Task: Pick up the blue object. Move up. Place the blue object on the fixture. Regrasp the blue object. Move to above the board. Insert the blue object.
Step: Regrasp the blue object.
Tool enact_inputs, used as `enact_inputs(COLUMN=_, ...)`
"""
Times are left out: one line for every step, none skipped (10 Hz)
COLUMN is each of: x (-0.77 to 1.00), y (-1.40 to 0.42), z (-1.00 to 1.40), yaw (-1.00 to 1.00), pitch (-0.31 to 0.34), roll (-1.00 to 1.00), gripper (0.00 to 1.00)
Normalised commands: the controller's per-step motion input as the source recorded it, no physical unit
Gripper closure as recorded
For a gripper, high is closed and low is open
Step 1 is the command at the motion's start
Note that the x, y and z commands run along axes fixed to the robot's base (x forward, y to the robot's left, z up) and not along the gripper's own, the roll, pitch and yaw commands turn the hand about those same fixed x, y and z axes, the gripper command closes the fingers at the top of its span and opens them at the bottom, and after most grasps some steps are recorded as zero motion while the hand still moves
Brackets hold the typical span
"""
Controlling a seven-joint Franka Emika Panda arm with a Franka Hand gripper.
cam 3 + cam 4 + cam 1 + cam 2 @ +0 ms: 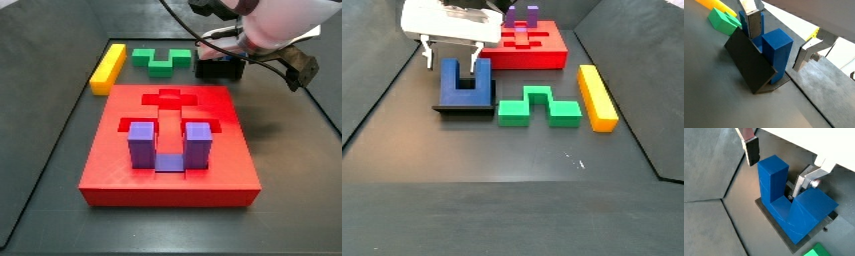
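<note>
Blue plastic, the blue object [465, 84] leans against the fixture [460, 106] near the back left of the floor, its two prongs pointing up and the joining bar low. The gripper [781, 167] hangs right over it with its fingers [751, 150] spread, one outside each flank of a single prong and apparently not pinching it. For the regrasp, the jaws likely need only close across that prong.

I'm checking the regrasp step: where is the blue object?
In a side view, the blue object stands on the fixture beside the green block, the open hand straddling one prong.
</note>
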Motion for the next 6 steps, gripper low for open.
enact_inputs(x=0.01, y=0.0, z=0.0, yaw=-0.05, pitch=0.069, roll=0.09, gripper=0.0)
enact_inputs(x=0.0, y=0.0, z=0.0, yaw=0.0, pitch=0.0, roll=0.0, gripper=0.0)
enact_inputs(x=0.0, y=0.0, z=0.0, yaw=0.0, pitch=0.0, roll=0.0, gripper=1.0)
enact_inputs(x=0.0, y=0.0, z=0.0, yaw=0.0, pitch=0.0, roll=0.0, gripper=1.0)
enact_inputs(x=0.0, y=0.0, z=0.0, yaw=0.0, pitch=0.0, roll=0.0, gripper=1.0)
enact_inputs(x=0.0, y=0.0, z=0.0, yaw=0.0, pitch=0.0, roll=0.0, gripper=1.0)
